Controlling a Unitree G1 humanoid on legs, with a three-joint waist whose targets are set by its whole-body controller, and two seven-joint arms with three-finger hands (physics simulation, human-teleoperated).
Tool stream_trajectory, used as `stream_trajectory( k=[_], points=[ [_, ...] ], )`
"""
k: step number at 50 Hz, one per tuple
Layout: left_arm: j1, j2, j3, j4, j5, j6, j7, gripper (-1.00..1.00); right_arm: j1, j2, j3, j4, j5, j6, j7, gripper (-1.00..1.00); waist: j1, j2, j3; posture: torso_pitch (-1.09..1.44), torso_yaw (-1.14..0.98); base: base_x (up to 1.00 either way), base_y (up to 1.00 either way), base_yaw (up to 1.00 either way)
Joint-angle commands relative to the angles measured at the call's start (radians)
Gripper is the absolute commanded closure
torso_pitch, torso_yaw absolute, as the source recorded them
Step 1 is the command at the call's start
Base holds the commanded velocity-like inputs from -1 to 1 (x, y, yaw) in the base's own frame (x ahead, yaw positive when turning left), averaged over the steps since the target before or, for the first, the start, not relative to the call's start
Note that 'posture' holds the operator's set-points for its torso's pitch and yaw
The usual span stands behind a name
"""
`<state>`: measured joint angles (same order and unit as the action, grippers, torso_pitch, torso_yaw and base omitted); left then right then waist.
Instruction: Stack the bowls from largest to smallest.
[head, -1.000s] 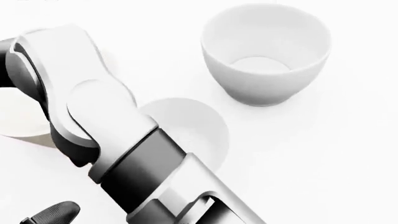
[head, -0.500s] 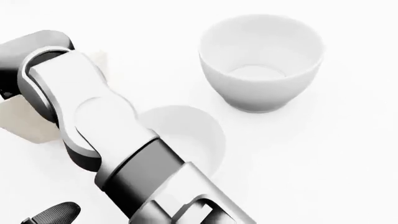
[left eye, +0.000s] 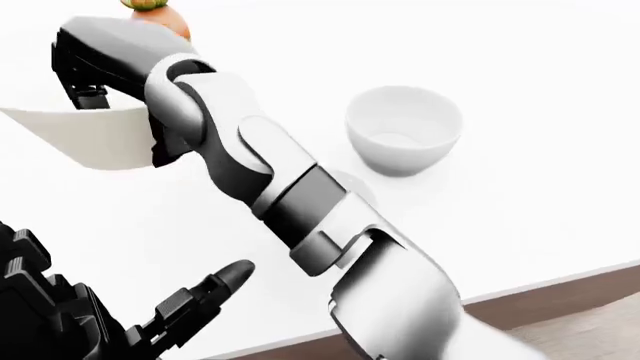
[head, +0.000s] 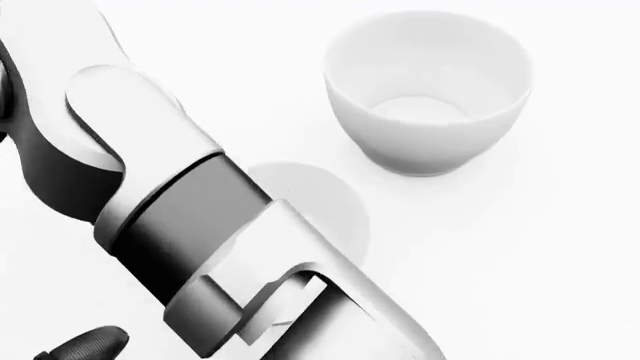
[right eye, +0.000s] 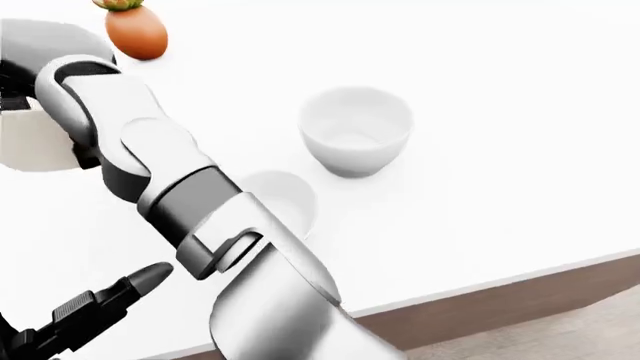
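Note:
Three white bowls are on a white table (left eye: 520, 217). The medium bowl (left eye: 403, 139) stands upright right of centre in the left-eye view. The small bowl (right eye: 283, 196) sits just below and left of it, partly hidden behind my right forearm. My right arm crosses the view to the upper left, where my right hand (left eye: 92, 75) is shut on the rim of the large bowl (left eye: 95, 142). That bowl is tilted and looks lifted off the table. My left hand (left eye: 205, 296) rests at the bottom left with its fingers stretched open and empty.
An orange-red fruit with a green top (right eye: 134, 30) lies at the top left, beyond the large bowl. The table's near edge (right eye: 520, 281) runs along the bottom right, with brown floor below it.
My right arm has swung up and to the left. The large bowl has tipped up off the table and left the head view. The medium and small bowls have stayed put.

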<state>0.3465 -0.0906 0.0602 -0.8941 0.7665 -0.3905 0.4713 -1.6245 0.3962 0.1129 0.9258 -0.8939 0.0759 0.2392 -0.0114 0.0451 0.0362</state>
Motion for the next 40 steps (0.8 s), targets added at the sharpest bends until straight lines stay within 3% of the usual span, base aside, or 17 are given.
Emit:
stream_trajectory(
  k=[1, 9, 13, 18, 28, 34, 40],
  points=[
    [-0.005, 0.001, 0.000, -0.037, -0.004, -0.010, 0.002, -1.00, -0.051, -0.022, -0.011, -0.034, 0.041, -0.014, -0.064, 1.00, -0.001, 0.010, -0.017, 0.00, 0.00, 0.00, 0.00, 0.00],
    [-0.006, 0.000, 0.000, -0.036, -0.001, -0.010, 0.005, -1.00, -0.232, -0.146, -0.058, 0.020, 0.157, -0.028, -0.116, 1.00, 0.003, 0.002, -0.013, 0.00, 0.00, 0.00, 0.00, 0.00],
    [-0.006, 0.000, 0.000, -0.032, 0.002, -0.013, 0.009, -1.00, -0.379, -0.279, -0.087, 0.111, 0.197, -0.043, -0.114, 1.00, 0.003, -0.005, -0.006, 0.00, 0.00, 0.00, 0.00, 0.00],
    [-0.007, 0.001, 0.001, -0.028, 0.007, -0.014, 0.012, -1.00, -0.448, -0.435, -0.087, 0.205, 0.171, -0.096, -0.133, 1.00, 0.007, -0.015, 0.003, 0.00, 0.00, 0.00, 0.00, 0.00],
    [-0.013, -0.001, -0.008, -0.020, 0.023, -0.012, 0.018, -1.00, -0.382, -0.719, -0.103, 0.319, 0.051, -0.154, -0.211, 1.00, 0.012, -0.029, 0.001, 0.00, 0.00, 0.00, 0.00, 0.00],
    [-0.018, 0.003, -0.009, -0.022, 0.023, -0.003, 0.017, -1.00, -0.277, -0.785, -0.098, 0.330, -0.032, -0.187, -0.276, 1.00, 0.013, -0.035, -0.001, 0.00, 0.00, 0.00, 0.00, 0.00],
    [-0.020, 0.006, -0.007, -0.025, 0.018, 0.004, 0.015, -1.00, -0.178, -0.798, -0.118, 0.333, -0.059, -0.231, -0.326, 1.00, 0.013, -0.035, -0.005, 0.00, 0.00, 0.00, 0.00, 0.00]
  ],
)
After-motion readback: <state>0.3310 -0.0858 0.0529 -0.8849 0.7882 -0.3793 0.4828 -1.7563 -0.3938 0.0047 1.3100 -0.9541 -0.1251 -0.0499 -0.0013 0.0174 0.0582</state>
